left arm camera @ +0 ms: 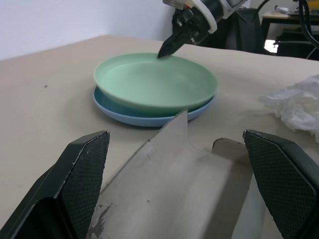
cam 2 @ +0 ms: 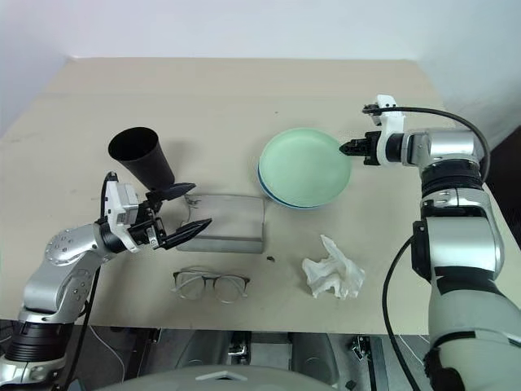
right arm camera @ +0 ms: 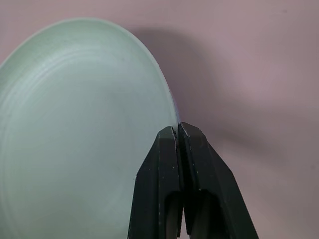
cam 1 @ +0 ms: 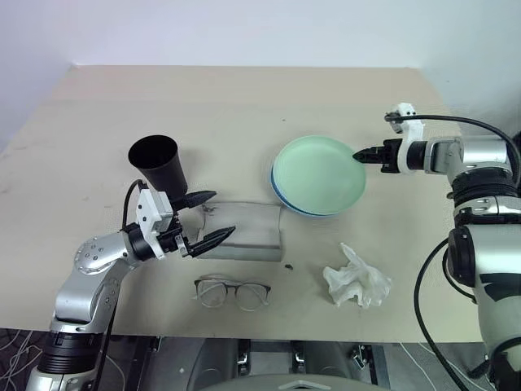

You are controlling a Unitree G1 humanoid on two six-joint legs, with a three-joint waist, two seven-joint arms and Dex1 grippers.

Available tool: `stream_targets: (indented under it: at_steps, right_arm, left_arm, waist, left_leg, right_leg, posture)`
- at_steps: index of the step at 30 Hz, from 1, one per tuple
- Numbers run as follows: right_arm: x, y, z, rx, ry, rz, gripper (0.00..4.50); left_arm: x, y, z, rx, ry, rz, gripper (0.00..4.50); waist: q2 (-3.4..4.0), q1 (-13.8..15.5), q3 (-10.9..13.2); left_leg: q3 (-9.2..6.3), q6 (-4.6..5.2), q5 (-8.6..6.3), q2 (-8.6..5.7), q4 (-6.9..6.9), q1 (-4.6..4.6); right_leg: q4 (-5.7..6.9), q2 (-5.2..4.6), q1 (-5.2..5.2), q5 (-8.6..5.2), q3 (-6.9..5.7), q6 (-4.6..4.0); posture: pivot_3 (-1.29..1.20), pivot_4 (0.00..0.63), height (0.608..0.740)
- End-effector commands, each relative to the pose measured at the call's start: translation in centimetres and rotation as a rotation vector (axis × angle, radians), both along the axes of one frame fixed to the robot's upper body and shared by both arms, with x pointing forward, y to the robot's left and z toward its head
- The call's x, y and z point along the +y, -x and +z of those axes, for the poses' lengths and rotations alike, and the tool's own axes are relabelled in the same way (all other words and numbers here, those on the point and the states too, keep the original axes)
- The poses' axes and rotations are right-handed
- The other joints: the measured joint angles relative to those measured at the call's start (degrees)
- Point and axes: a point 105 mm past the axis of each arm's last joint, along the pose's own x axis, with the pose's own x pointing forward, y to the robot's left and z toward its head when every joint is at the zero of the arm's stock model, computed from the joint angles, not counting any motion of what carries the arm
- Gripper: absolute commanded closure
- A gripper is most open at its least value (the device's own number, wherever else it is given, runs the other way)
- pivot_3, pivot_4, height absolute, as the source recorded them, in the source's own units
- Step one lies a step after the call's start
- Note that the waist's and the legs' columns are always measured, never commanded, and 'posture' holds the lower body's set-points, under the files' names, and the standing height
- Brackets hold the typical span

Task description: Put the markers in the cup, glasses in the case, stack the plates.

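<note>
At the shut right jaws: mint plate (cam 1: 317,173) rim.

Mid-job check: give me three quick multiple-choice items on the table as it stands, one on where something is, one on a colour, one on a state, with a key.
1. Where are the glasses?
A. Inside the case
B. On the table in front of the case, on the robot's side
C. On the plates

2. Which plate is on top of the stack?
A. The mint green plate
B. The light blue plate
C. A white plate

3. How is the right end effector?
A. Open above the tissue
B. Shut on a marker
C. Shut on the green plate's rim

Key: 1 B, the glasses lie on the bare table, with the case beyond them. 2 A, the mint green plate sits on the light blue plate. 3 C, the right end effector has its fingers pressed together on that plate's edge.
</note>
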Motion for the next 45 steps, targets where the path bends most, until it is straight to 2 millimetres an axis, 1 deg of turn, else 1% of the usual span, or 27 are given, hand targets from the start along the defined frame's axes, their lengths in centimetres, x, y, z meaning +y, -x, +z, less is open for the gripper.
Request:
stream_targets:
  at_steps: [1, 3, 6, 10, 13, 14, 18, 19, 21, 23, 24, 25, 27, 28, 30, 33, 35, 38, 42, 45]
  right_arm:
    - [0.0, -0.3, 1.1, -0.055, 0.024, 0.009, 4.46]
    - [0.5, -0.1, 1.0, -0.06, 0.033, 0.046, 4.46]
    - [0.9, -0.2, 1.2, -0.068, 0.035, 0.058, 4.46]
    - [0.7, -0.4, 0.8, -0.074, 0.07, 0.04, 4.46]
    - [0.6, -0.5, 1.0, -0.083, 0.064, 0.032, 3.82]
    - [0.7, -0.5, 1.2, -0.086, 0.058, 0.038, 3.54]
    - [1.2, -0.5, 2.1, -0.113, 0.048, 0.06, 2.12]
    - [1.2, -0.5, 2.3, -0.121, 0.049, 0.064, 1.9]
    - [1.0, -0.6, 3.4, -0.173, 0.044, 0.055, 1.15]
    - [0.8, -0.2, 6.0, -0.313, 0.016, 0.086, 0.49]
    - [0.8, 0.6, 7.1, -0.377, -0.005, 0.134, 0.18]
    - [0.8, 1.3, 7.8, -0.417, -0.016, 0.169, 0.18]
    - [1.2, 3.9, 7.9, -0.461, -0.029, 0.306, 0.18]
    - [1.1, 5.1, 7.7, -0.451, -0.053, 0.334, 0.08]
    - [0.8, 6.8, 7.2, -0.429, -0.08, 0.367, 0.08]
    - [1.2, 9.9, 6.3, -0.388, -0.071, 0.477, 0.08]
    - [1.0, 10.9, 5.6, -0.356, -0.047, 0.485, 0.08]
    - [0.8, 12.0, 5.2, -0.318, -0.05, 0.486, 0.08]
    - [1.7, 15.0, 3.4, -0.196, -0.014, 0.6, 0.08]
    - [2.2, 16.2, 2.1, -0.145, 0.019, 0.641, 0.08]
  left_arm:
    - [-0.3, 0.3, 1.2, -0.06, -0.014, -0.011, 0.0]
    - [-0.3, 0.3, 1.2, -0.062, -0.016, -0.012, 0.0]
    - [-0.4, 0.2, 1.2, -0.064, -0.015, -0.011, 0.0]
    - [-0.6, 0.1, 1.2, -0.065, -0.014, -0.014, 0.0]
    - [-0.6, 0.1, 1.2, -0.066, -0.014, -0.013, 0.0]
    - [-0.6, 0.0, 1.1, -0.065, -0.015, -0.012, 0.0]
    - [-0.7, 0.0, 0.9, -0.064, -0.019, -0.007, 0.0]
    - [-0.7, 0.1, 0.9, -0.063, -0.019, -0.007, 0.0]
    - [-0.7, 0.2, 0.9, -0.062, -0.018, -0.006, 0.0]
    - [-0.6, 0.2, 1.0, -0.061, -0.019, -0.004, 0.0]
    - [-0.6, 0.2, 1.0, -0.061, -0.019, 0.0, 0.0]
    - [-0.5, 0.2, 1.0, -0.061, -0.02, 0.002, 0.0]
    - [-0.3, 0.2, 1.2, -0.065, -0.013, 0.017, 0.0]
    - [-0.2, 0.3, 1.3, -0.065, -0.01, 0.02, 0.0]
    - [-0.1, 0.4, 1.3, -0.063, -0.01, 0.022, 0.0]
    - [0.0, 0.8, 1.3, -0.048, -0.008, 0.017, 0.0]
    - [0.1, 1.0, 1.3, -0.041, -0.01, 0.016, 0.0]
    - [0.4, 1.0, 1.3, -0.038, -0.015, 0.028, 0.0]
    - [0.8, 1.2, 1.4, -0.008, -0.001, 0.026, 0.0]
    - [1.0, 1.1, 1.7, -0.006, 0.004, 0.033, 0.0]
  waist:
    - [0.0, 0.1, 0.0]
    - [0.0, 0.1, 0.0]
    - [0.0, 0.0, 0.0]
    - [0.0, 0.0, 0.0]
    - [0.0, 0.0, 0.0]
    - [0.0, 0.0, 0.0]
    - [0.0, 0.0, 0.0]
    - [0.01, -0.1, 0.0]
    - [0.01, -0.1, 0.0]
    - [0.01, 0.1, 0.0]
    - [0.01, 0.3, 0.0]
    - [0.01, 0.4, 0.0]
    - [-0.01, 0.8, 0.0]
    - [-0.01, 0.8, 0.0]
    - [-0.01, 0.7, 0.0]
    - [0.0, 0.3, 0.0]
    - [0.01, 0.2, 0.0]
    - [0.02, 0.1, 0.0]
    - [0.01, 0.4, 0.0]
    - [0.02, 0.3, 0.0]
  left_leg:
    - [0.0, 0.0, 0.0, 0.0, 0.0, 0.0]
    - [0.0, 0.0, 0.0, 0.0, 0.0, 0.0]
    - [0.0, 0.0, 0.0, 0.0, 0.0, 0.0]
    - [0.01, 0.0, 0.0, 0.0, -0.01, 0.0]
    - [0.01, 0.0, 0.0, 0.0, 0.0, 0.0]
    - [0.01, 0.0, 0.0, 0.0, 0.01, 0.0]
    - [0.01, 0.0, 0.01, 0.0, 0.01, 0.0]
    - [0.01, 0.0, 0.01, 0.0, 0.0, 0.0]
    - [0.01, 0.0, 0.01, 0.0, 0.0, 0.0]
    - [0.01, 0.0, 0.01, 0.0, 0.0, 0.0]
    - [0.01, 0.0, 0.01, 0.0, 0.0, -0.01]
    - [0.0, 0.0, 0.0, 0.0, -0.01, -0.01]
    - [-0.03, 0.01, 0.0, -0.01, -0.01, -0.03]
    - [-0.07, 0.05, -0.03, -0.01, -0.01, -0.01]
    - [-0.05, 0.1, -0.06, -0.02, -0.02, -0.01]
    - [0.01, 0.36, -0.2, -0.02, -0.02, 0.0]
    - [0.01, 0.38, -0.21, -0.02, -0.01, 0.02]
    - [0.01, 0.42, -0.07, 0.01, -0.01, 0.09]
    - [-0.06, 0.38, 0.14, 0.05, -0.01, 0.09]
    - [-0.08, 0.41, 0.16, 0.05, 0.0, 0.1]
  right_leg:
    - [0.01, 0.0, 0.0, 0.0, 0.0, 0.0]
    - [0.01, 0.0, 0.0, 0.01, -0.01, 0.0]
    - [0.01, 0.0, 0.0, 0.01, -0.01, 0.0]
    - [0.02, 0.0, -0.01, 0.02, -0.03, 0.01]
    - [0.02, 0.0, 0.0, 0.02, -0.03, 0.01]
    - [0.02, 0.0, 0.0, 0.02, -0.03, 0.01]
    - [0.02, 0.0, 0.0, 0.02, -0.03, 0.01]
    - [0.02, 0.0, -0.01, 0.02, -0.03, 0.01]
    - [0.03, 0.0, -0.02, 0.02, -0.03, 0.01]
    - [0.03, 0.0, -0.02, 0.02, -0.04, 0.01]
    - [0.03, 0.0, -0.02, 0.02, -0.04, 0.01]
    - [0.03, -0.01, -0.02, 0.03, -0.05, 0.02]
    - [0.02, -0.04, 0.0, 0.07, -0.1, 0.09]
    - [0.01, -0.05, 0.06, 0.1, -0.15, 0.15]
    - [-0.02, -0.13, 0.07, 0.14, -0.23, 0.21]
    - [-0.04, -0.3, 0.08, 0.14, -0.44, 0.21]
    - [-0.05, -0.33, 0.1, 0.13, -0.5, 0.2]
    - [-0.05, -0.35, 0.14, 0.08, -0.51, 0.1]
    - [-0.05, -0.39, 0.17, 0.12, -0.64, -0.09]
    - [-0.08, -0.45, 0.23, 0.12, -0.71, -0.1]
  posture:
    - [0.0, 0.15, 0.681]
    - [0.0, 0.15, 0.681]
    - [0.0, 0.15, 0.681]
    - [0.0, 0.15, 0.681]
    - [0.0, 0.15, 0.681]
    - [0.0, 0.15, 0.681]
    - [0.0, 0.15, 0.681]
    - [0.0, 0.15, 0.681]
    - [0.0, 0.15, 0.681]
    - [0.0, 0.15, 0.681]
    - [0.0, 0.15, 0.681]
    - [0.0, 0.15, 0.681]
    - [0.0, 0.15, 0.681]
    - [0.0, 0.15, 0.681]
    - [0.0, 0.15, 0.681]
    - [0.0, 0.15, 0.681]
    - [0.0, 0.15, 0.681]
    - [0.0, 0.15, 0.681]
    - [0.0, 0.15, 0.681]
    - [0.0, 0.15, 0.681]
